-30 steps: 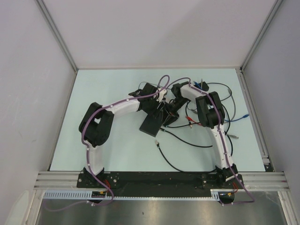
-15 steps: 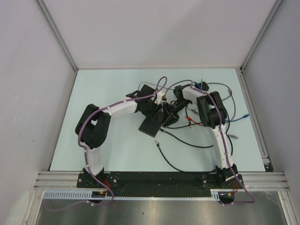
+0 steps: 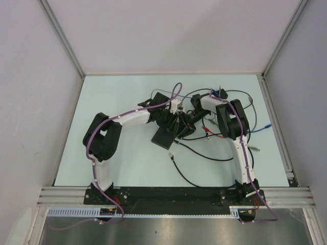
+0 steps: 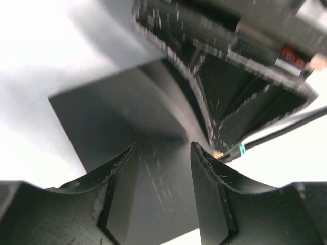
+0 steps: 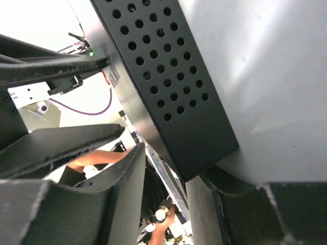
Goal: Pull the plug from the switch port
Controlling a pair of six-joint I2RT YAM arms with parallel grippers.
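Pale table [image 3: 80, 110], walled on three sides, with the black box [image 3: 163, 137] near centre.
Open room lay at 9 and 12 o'clock; loose cables [image 3: 207, 154] crowded 3 to 5 o'clock. Fingers of the left gripper [image 4: 163, 153] and right gripper [image 5: 166, 168] stood part-spread against the box, grip impossible to tell; its switch port was indiscernible.

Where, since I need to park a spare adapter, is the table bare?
Bare: the far strip of the table between the back wall and the left arm; the near patch between that arm's base and the black cables; the near right corner outside the right arm. Crowded: the middle around the black box, where both arms and loose cables meet.
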